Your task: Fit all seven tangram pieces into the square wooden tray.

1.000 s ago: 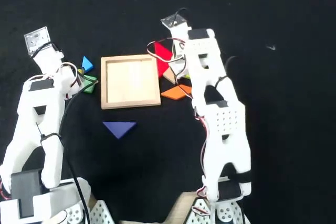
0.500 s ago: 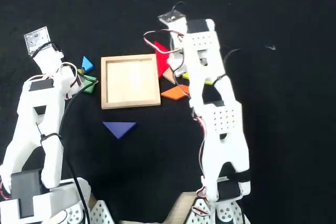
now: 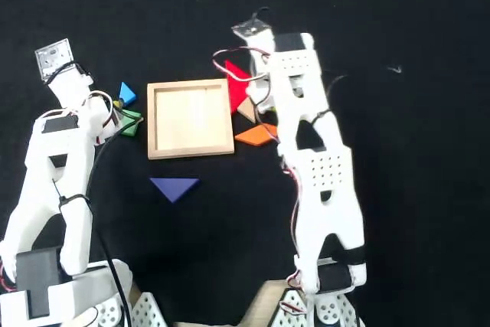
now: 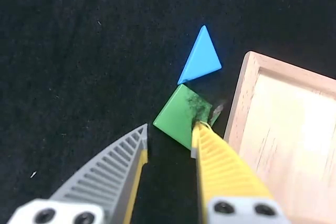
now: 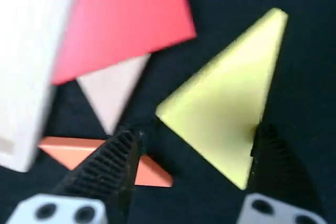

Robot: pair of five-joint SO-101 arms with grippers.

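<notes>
Ribbed right pincer (image 5: 197, 137) straddles the smooth yellow triangle (image 5: 231, 103).

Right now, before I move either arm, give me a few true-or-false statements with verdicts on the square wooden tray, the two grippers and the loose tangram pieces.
1. The square wooden tray holds no pieces. True.
2. The right gripper is shut on a piece. False: it is open, with a finger on either side of the yellow triangle.
3. The dark blue triangle lies on the black table, apart from the tray. True.
4. The green square lies inside the tray. False: it lies on the table just outside the tray's wall, at the open left gripper.
</notes>
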